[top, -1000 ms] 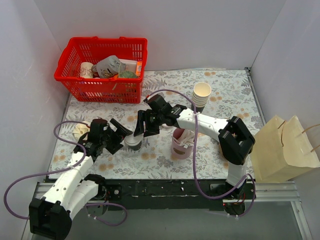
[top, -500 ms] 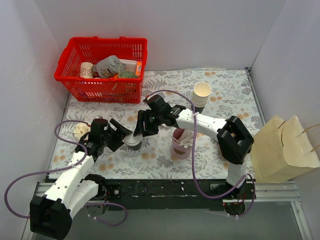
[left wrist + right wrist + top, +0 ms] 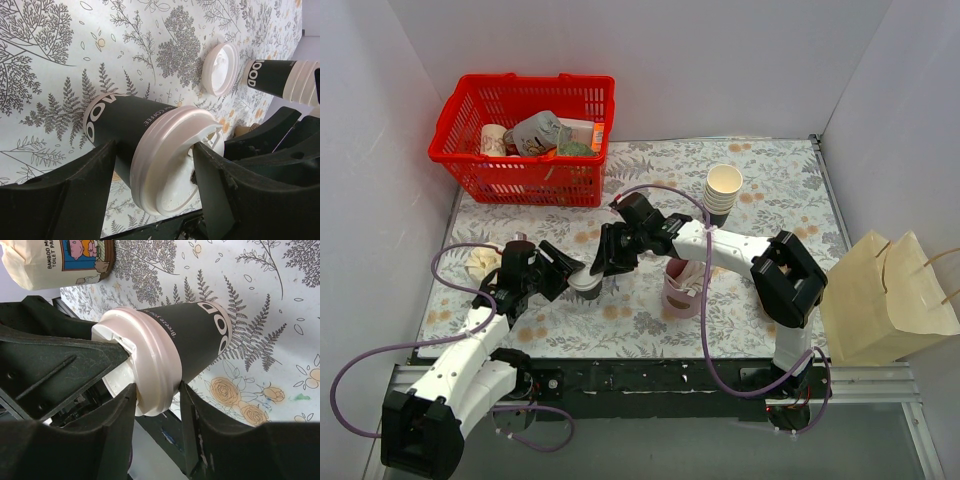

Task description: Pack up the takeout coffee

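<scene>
The takeout coffee, a black cup with a white lid, stands on the floral cloth between both arms. In the left wrist view the coffee sits between my left gripper. The right finger touches the lid and a sliver of gap shows at the left finger. From the other side my right gripper has both fingers pressed on the rim of the coffee's lid. In the top view the left gripper and right gripper meet over the cup.
A red basket of goods stands at the back left. A stack of cream cups, a pink cup of white sticks and a loose white lid are nearby. A toilet paper pack lies left; a paper bag stands right.
Both grippers' jaws have narrowed around the cup's lid. The right gripper has come slightly down and left onto it; the left arm edged closer.
</scene>
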Robot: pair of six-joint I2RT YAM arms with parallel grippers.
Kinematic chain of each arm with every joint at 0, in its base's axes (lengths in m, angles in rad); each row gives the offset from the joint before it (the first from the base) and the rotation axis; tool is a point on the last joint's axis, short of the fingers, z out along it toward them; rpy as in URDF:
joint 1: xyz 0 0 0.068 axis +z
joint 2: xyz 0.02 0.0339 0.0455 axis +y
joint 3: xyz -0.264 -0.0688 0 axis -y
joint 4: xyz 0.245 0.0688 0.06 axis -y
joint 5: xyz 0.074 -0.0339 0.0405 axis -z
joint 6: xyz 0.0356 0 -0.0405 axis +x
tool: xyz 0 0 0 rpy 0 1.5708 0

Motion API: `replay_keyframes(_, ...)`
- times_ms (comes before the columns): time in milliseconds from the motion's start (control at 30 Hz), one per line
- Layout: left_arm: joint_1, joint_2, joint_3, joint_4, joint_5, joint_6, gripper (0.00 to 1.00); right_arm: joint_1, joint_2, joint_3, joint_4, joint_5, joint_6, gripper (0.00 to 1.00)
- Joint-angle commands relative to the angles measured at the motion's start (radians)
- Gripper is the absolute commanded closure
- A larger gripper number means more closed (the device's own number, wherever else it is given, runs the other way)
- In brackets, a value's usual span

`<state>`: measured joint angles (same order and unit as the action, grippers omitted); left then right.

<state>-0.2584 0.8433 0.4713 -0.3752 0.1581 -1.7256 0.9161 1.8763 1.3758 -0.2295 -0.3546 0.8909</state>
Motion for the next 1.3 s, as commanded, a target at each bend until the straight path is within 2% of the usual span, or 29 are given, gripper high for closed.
replay_keyframes(0, -0.002, 0.008, -0.046, -0.002, 0.034, 0.003, 0.42, 0.01, 0.011, -0.015, 0.085, -0.034, 0.026, 0.58)
replay_keyframes(233, -0.004, 0.014, -0.059, -0.001, 0.061, 0.004, 0.42, 0.01, -0.002, -0.055, 0.194, -0.053, 0.063, 0.77)
replay_keyframes(267, -0.004, 0.019, -0.06, 0.001, 0.069, 0.004, 0.42, 0.009, -0.005, -0.069, 0.215, -0.073, 0.08, 0.84)
replay_keyframes(333, -0.004, 0.02, -0.068, 0.004, 0.077, 0.003, 0.42, 0.009, -0.019, -0.118, 0.314, -0.09, 0.106, 0.9)
replay_keyframes(367, -0.004, 0.019, -0.069, 0.004, 0.075, 0.003, 0.42, 0.009, -0.026, -0.13, 0.334, -0.087, 0.111, 0.98)
replay_keyframes(600, -0.004, 0.014, -0.072, 0.007, 0.078, -0.003, 0.42, -0.006, -0.069, -0.257, 0.499, -0.11, 0.175, 0.99)
replay_keyframes(900, -0.004, 0.013, -0.079, -0.011, 0.08, -0.006, 0.42, -0.022, -0.055, -0.397, 0.863, -0.19, 0.335, 0.99)
replay_keyframes(1033, -0.004, 0.02, -0.059, -0.044, 0.07, -0.015, 0.43, -0.022, -0.078, -0.405, 0.777, -0.143, 0.251, 0.99)
replay_keyframes(1133, -0.004, 0.028, -0.045, -0.057, 0.073, -0.012, 0.43, -0.022, -0.094, -0.362, 0.56, -0.038, 0.085, 0.99)
replay_keyframes(1267, -0.004, 0.03, -0.042, -0.06, 0.081, -0.009, 0.43, -0.023, -0.097, -0.394, 0.561, 0.012, 0.037, 0.99)
